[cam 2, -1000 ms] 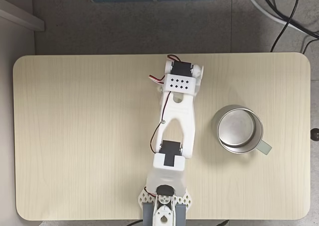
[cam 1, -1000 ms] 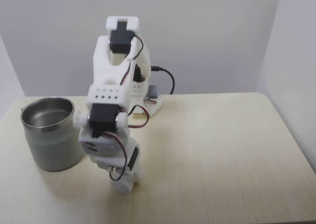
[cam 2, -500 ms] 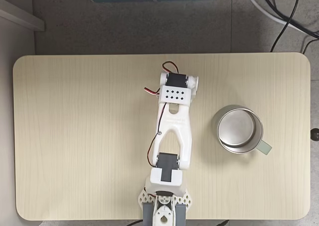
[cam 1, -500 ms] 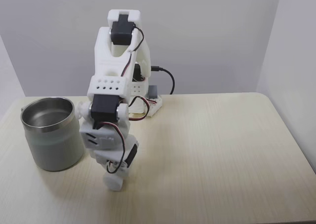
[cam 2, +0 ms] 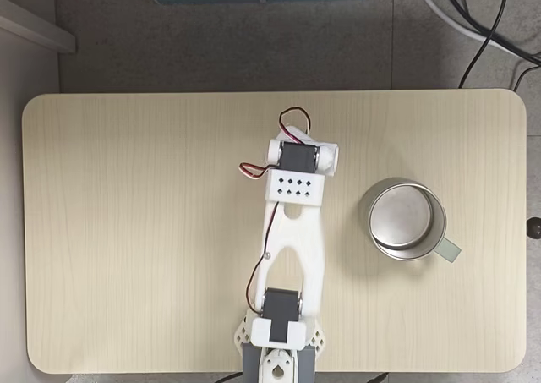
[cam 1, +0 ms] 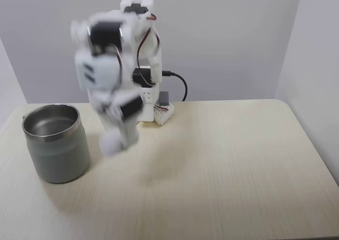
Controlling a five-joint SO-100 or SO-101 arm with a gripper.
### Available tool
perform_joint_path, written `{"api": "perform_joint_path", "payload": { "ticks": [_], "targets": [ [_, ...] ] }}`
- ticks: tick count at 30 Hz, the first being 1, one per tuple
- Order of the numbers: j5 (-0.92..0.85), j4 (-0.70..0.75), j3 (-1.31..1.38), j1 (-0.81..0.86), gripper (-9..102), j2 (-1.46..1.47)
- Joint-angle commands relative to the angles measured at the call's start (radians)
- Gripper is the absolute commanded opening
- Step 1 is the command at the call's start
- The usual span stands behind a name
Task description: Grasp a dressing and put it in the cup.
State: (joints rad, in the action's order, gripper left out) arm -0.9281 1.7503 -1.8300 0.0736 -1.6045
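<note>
In a fixed view from the front there is one arm, one cup and one white roll, the dressing. The cup stands at the left of the tabletop. The end effector is blurred by motion and hangs in the air just right of the cup, at about rim height, with the roll at its tip. It appears clamped on the dressing, though the blur hides the fingers. Half a second ago the tip was low, close to the tabletop and nearer the camera; now it is raised and the upper arm is swung up toward the far wall. The cup has not moved.

In the fixed view from above, again one arm and one cup, whose handle points to the lower right. The arm covers the end effector and the roll here. The wrist motor sits slightly lower in the picture than before, still left of the cup and apart from it.
</note>
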Motion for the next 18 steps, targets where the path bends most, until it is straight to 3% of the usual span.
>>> {"api": "perform_joint_path", "payload": {
  "ticks": [1, 18],
  "targets": [
    [0.049, 0.083, -0.143, 0.038, -2, 0.097],
    [0.084, 0.078, 0.017, 0.54, -2, 0.42]
  ]
}}
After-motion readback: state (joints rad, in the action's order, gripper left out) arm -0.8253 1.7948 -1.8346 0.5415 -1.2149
